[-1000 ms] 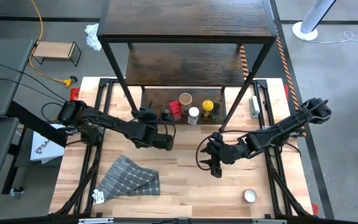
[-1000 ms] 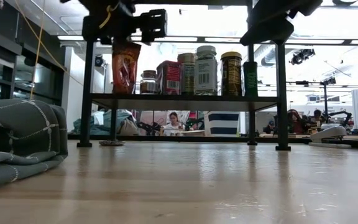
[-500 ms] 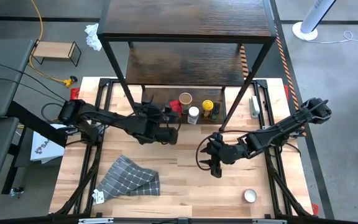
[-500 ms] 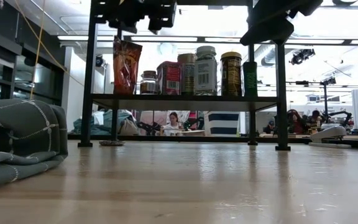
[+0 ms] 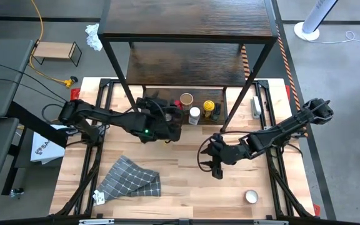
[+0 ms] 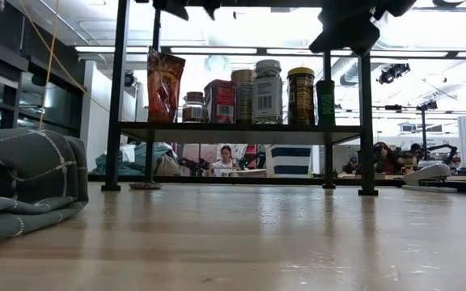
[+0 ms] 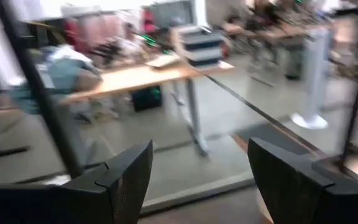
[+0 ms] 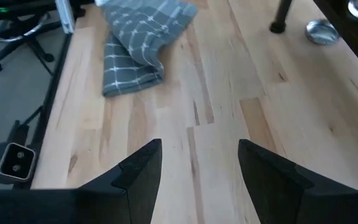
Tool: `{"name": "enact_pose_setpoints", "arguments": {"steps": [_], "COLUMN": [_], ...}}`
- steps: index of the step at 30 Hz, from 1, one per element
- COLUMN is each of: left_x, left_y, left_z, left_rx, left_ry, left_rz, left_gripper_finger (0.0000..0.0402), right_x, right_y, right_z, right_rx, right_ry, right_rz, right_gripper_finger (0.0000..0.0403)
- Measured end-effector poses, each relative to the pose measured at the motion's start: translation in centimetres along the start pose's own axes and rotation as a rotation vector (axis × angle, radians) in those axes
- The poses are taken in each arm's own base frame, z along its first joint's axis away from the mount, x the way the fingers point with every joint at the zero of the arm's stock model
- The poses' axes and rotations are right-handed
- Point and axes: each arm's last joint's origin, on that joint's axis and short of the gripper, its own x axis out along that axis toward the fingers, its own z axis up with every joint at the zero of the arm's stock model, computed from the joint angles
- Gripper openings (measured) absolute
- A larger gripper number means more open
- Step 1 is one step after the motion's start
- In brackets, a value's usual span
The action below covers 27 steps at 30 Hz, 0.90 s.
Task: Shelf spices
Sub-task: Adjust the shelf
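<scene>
The tall shelf of dark brown wood boards on a thin black metal frame [image 5: 189, 56] stands at the far edge of the pale wood surface [image 5: 180, 187]. On its lowest board, in the low view, the spices stand upright in a row: a red and orange foil pouch [image 6: 164, 85], a small dark-lidded jar [image 6: 193, 107], a red tin [image 6: 219, 101], a brown-labelled jar [image 6: 243, 95], a white-lidded glass jar [image 6: 268, 90], a dark jar with a yellow lid [image 6: 301, 94] and a slim green bottle [image 6: 325, 102].

The left gripper [image 5: 170, 128] sits right at the shelf's front edge, beside the pouch end of the row, its jaws spread with nothing between them in the left wrist view [image 7: 194, 180]. The right gripper [image 5: 210, 161] hangs over the surface well in front of the shelf, jaws spread and empty [image 8: 197, 165].

Nothing that looks like a spice is left in front of the shelf; only a grey checked cloth [image 5: 130, 177] and a small round metal lid [image 5: 251, 197]. The lid lies nearest the right gripper, farther from the shelf than its jaws. The shelving looks about done.
</scene>
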Motion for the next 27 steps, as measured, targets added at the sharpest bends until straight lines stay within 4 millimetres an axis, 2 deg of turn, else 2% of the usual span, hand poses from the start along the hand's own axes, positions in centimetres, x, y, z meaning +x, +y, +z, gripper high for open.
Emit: {"name": "enact_pose_setpoints", "arguments": {"steps": [3, 7, 12, 15, 17, 20, 22, 25, 27], "left_x": [-1.5, -4.5, -9.5, -13.1, -15.2, -17.7, -19.1, -20.6, -21.4], "left_y": [-0.4, -0.9, -0.1, 0.7, 1.6, 3.5, 5.1, 7.6, 9.2], "left_z": [1.5, 2.7, 3.2, 2.8, 2.1, 0.0, -1.6, -4.2, -5.8], "left_rx": [0.026, 0.088, 0.061, 0.046, 0.045, 0.001, -0.014, -0.071, -0.138], "left_ry": [0.075, 0.206, 0.368, 0.422, 0.466, 0.551, 0.602, 0.667, 0.676], "left_rz": [-0.129, -0.404, -0.742, -0.864, -0.890, -0.850, -0.796, -0.700, -0.644], "left_gripper_finger": [0.0260, 0.0260, 0.0252, 0.0236, 0.0215, 0.0160, 0.0109, 0.0026, 0.0012], "right_x": [-0.1, -0.7, -2.5, -3.8, -4.6, -5.6, -5.8, -6.0, -6.0], "right_y": [0.2, 0.3, 0.1, -0.1, 0.0, 0.6, 1.3, 2.7, 3.7], "right_z": [0.3, 0.6, 1.4, 1.8, 2.0, 1.3, 0.3, -1.4, -2.7], "right_rx": [0.001, 0.012, 0.076, 0.145, 0.200, 0.265, 0.310, 0.392, 0.462], "right_ry": [-0.013, -0.023, -0.060, -0.078, -0.080, -0.027, 0.045, 0.131, 0.171], "right_rz": [0.045, 0.096, 0.152, 0.203, 0.234, 0.258, 0.252, 0.211, 0.159], "right_gripper_finger": [0.0206, 0.0206, 0.0206, 0.0206, 0.0204, 0.0181, 0.0143, 0.0054, 0.0015]}}
